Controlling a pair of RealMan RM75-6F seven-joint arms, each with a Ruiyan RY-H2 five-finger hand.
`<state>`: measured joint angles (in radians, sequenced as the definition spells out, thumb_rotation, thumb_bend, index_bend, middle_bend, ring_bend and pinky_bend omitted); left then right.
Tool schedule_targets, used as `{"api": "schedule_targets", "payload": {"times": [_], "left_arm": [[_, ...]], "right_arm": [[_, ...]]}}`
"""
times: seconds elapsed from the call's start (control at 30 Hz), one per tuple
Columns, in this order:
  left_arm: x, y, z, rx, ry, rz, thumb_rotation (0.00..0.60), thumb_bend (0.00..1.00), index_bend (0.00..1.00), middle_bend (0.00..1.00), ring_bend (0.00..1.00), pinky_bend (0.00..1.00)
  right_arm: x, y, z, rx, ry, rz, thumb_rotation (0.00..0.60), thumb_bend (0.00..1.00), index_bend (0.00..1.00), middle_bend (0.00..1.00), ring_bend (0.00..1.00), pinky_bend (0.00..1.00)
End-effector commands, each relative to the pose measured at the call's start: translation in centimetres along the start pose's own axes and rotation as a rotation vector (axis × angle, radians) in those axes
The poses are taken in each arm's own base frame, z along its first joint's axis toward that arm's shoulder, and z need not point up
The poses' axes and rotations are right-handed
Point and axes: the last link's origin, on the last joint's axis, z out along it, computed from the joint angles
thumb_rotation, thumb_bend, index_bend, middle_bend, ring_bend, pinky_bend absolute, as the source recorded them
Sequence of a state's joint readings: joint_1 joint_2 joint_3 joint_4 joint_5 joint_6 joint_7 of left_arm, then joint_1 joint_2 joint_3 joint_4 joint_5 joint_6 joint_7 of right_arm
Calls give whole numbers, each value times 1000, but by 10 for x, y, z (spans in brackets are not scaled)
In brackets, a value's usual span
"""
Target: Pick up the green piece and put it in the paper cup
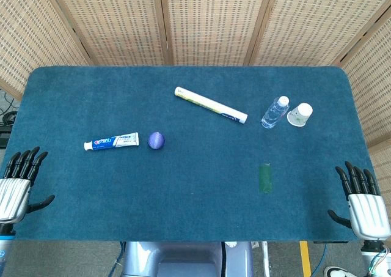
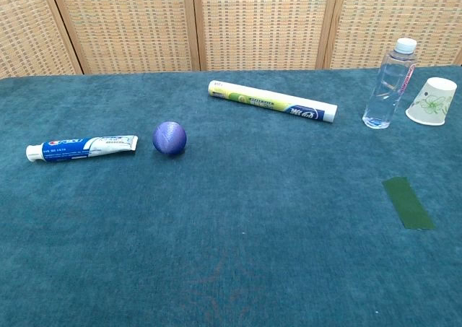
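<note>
A flat green piece lies on the blue table cloth at the right, toward the front. The paper cup stands at the far right, beside a bottle. My right hand is held above the table's front right corner, fingers spread, nothing in it. At the front left corner my left hand is likewise spread and holds nothing. Both hands are far from the green piece and appear only in the head view.
A clear water bottle stands just left of the cup. A long yellow-white tube lies mid-back. A purple ball and a toothpaste tube lie at the left.
</note>
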<state>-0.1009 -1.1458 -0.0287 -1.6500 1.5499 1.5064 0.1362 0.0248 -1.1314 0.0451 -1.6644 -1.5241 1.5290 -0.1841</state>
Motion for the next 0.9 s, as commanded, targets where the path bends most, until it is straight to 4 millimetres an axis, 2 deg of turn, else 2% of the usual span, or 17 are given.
{"api": "schedule_targets", "payload": {"times": [0.03, 0.9], "left_arm": [[0, 0, 0, 0, 0, 0, 600, 73, 0, 0, 0, 0], [4, -4, -3, 5, 14, -12, 600, 73, 0, 0, 0, 0]], "right_arm": [[0, 0, 0, 0, 0, 1, 600, 55, 0, 0, 0, 0], [-2, -9, -2, 29, -9, -3, 600, 56, 0, 0, 0, 0]]}}
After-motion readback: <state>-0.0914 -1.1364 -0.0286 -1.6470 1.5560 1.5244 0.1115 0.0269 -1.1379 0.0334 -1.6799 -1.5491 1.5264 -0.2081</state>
